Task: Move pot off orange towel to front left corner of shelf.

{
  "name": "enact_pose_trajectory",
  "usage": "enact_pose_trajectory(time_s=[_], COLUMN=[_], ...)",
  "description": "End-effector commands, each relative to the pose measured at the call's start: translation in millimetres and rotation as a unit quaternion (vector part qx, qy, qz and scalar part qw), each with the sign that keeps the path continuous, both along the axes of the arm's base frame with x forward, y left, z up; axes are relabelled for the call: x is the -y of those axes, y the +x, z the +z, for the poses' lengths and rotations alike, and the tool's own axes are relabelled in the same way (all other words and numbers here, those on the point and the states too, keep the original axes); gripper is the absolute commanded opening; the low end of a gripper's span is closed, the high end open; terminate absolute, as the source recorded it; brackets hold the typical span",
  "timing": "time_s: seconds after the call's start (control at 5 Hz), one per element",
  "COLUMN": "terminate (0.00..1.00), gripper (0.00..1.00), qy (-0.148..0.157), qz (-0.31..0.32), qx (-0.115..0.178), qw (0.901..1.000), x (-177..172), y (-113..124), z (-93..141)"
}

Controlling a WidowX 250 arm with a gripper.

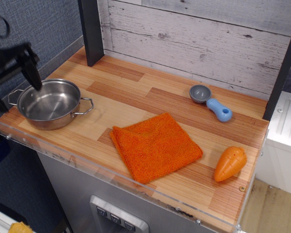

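Whitewashed planks back the shelf [150, 104]. Pot [49, 104] sits at front left corner, well apart from orange towel [155, 145]. Gripper [12, 80] hangs above it, spread, holding nothing. Judgement: pot rigid, light, slick; grip the rim wall.

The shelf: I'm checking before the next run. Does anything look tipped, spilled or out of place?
Nothing stands out. The pot sits upright and empty at the front left of the shelf, clear of the orange towel, which lies flat. The claw is above the pot, not touching it.
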State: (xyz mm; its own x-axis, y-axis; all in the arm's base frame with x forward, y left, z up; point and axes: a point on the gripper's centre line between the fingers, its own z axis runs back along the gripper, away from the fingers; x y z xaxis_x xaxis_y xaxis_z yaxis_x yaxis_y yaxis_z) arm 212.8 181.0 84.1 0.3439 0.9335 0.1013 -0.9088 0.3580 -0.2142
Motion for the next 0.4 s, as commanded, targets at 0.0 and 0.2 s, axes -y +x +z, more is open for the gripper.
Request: enact_pose_trajectory(time_s=[0.0, 0.2], terminate=[0.0, 1.0], gripper=[1.0, 1.0], qy=[0.035, 0.035], qz=[-0.006, -0.006], qx=[0.035, 0.035], qw=[0.9988, 0.9988], x=[6.5, 6.5], y=[-12.8, -12.8], z=[30.3, 30.3])
